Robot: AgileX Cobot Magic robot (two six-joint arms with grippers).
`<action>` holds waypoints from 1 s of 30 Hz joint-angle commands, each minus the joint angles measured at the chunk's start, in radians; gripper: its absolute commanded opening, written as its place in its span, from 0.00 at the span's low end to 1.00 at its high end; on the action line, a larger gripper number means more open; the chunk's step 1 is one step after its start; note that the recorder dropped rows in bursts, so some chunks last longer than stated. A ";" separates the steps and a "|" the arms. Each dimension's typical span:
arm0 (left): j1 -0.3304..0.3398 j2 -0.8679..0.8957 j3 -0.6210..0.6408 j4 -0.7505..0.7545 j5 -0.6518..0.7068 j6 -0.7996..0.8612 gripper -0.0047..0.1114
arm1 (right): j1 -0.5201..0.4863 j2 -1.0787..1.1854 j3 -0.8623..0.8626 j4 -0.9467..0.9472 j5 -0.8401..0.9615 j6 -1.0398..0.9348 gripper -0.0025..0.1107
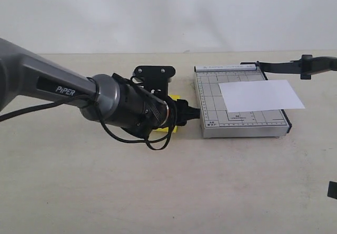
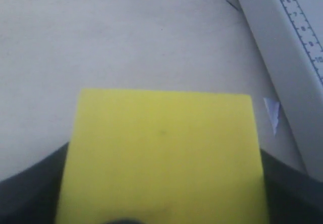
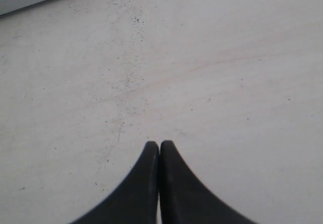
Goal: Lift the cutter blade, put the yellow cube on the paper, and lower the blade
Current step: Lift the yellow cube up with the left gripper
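Observation:
The yellow cube (image 2: 161,148) fills the left wrist view, with dark fingers (image 2: 33,191) pressed against both its sides. In the exterior view the cube (image 1: 164,129) shows only as yellow slivers under my left gripper (image 1: 183,113), just left of the grey cutter base (image 1: 210,119). The gripper is shut on the cube. The paper (image 1: 260,96) lies on the base, its right end overhanging. The cutter blade (image 1: 287,65) is raised, its handle pointing right. My right gripper (image 3: 159,144) is shut and empty over bare table, far from the cutter.
The cutter base edge (image 2: 290,67) runs close beside the cube, with a small white paper scrap (image 2: 272,114) on the table between them. A black bit of the right arm (image 1: 333,190) shows at the exterior view's right edge.

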 commanded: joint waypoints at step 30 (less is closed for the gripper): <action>0.008 0.206 -0.755 0.156 -0.764 0.123 0.08 | -0.007 0.003 0.005 0.001 -0.010 0.005 0.02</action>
